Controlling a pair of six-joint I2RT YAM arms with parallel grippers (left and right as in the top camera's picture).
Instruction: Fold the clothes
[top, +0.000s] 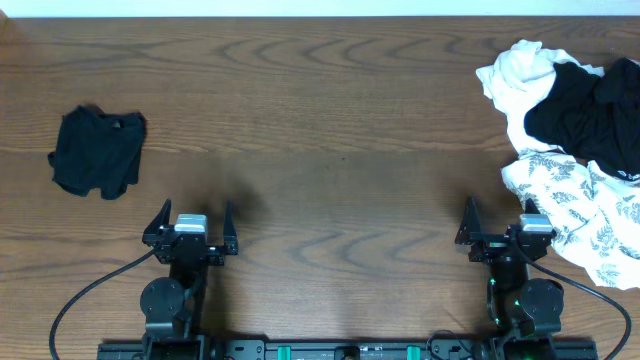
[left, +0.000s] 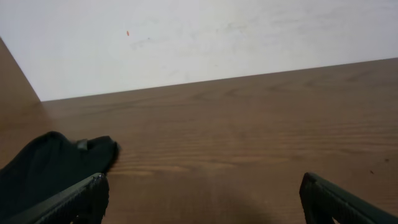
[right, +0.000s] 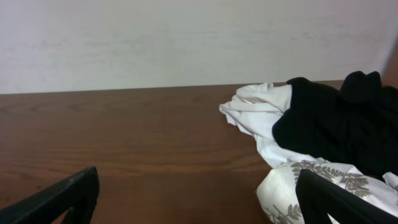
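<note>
A pile of clothes sits at the table's right edge: a white garment (top: 522, 68), a black one (top: 585, 115) on top, and a leaf-print one (top: 580, 205) in front. The right wrist view shows the same white garment (right: 255, 112), black garment (right: 336, 121) and leaf-print garment (right: 286, 193). A small crumpled black garment (top: 97, 152) lies alone at the left, and its edge (left: 43, 165) shows in the left wrist view. My left gripper (top: 193, 222) stands open over bare wood near the front. My right gripper (top: 496, 220) is open too, its right finger just beside the leaf-print cloth. Neither holds anything.
The wooden table (top: 330, 130) stretches between the two garments. A pale wall (left: 205, 37) runs behind the far edge. Black cables (top: 90, 290) loop from the arm bases along the front edge.
</note>
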